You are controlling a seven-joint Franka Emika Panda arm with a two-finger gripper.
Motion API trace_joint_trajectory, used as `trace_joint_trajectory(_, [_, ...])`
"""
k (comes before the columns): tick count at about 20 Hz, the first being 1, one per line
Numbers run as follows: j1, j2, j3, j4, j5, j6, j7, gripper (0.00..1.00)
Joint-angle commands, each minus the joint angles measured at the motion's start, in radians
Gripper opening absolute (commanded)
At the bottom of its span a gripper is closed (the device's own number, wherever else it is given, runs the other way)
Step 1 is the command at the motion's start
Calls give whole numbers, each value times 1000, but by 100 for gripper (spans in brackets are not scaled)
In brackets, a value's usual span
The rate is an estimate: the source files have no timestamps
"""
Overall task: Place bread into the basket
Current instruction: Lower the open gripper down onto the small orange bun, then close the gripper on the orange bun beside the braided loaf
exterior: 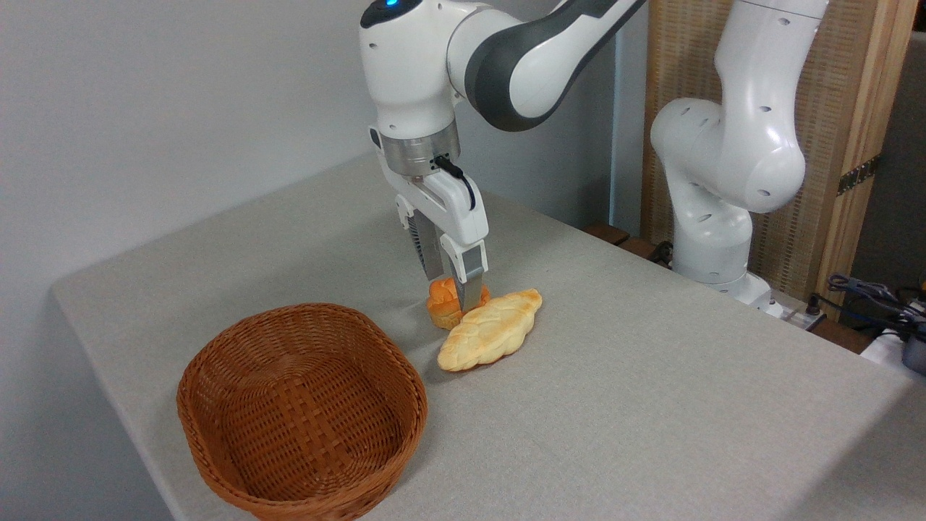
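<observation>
The end effector is poised open at the round orange bun on the surface, touching the braided loaf; the wicker basket sits near.

No legible txt or labels.

A pale grey wall stands behind a table covered in light grey cloth. At the right rises a woven reed panel in a light wooden frame. Dark cables lie at the far right edge. The light is soft and even.
</observation>
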Motion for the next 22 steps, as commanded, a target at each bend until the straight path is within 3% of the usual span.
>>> trace_joint_trajectory(1, [-12,-8,8,-25,-19,33,5,100])
trace_joint_trajectory(11, [-39,-7,6,-81,-18,97,6,99])
trace_joint_trajectory(12, [-38,-7,6,-81,-18,99,8,91])
trace_joint_trajectory(14, [-38,-7,8,-81,-16,99,14,59])
trace_joint_trajectory(15, [-38,-7,6,-81,-16,99,14,53])
trace_joint_trajectory(22, [-38,-7,8,-81,-15,99,17,46])
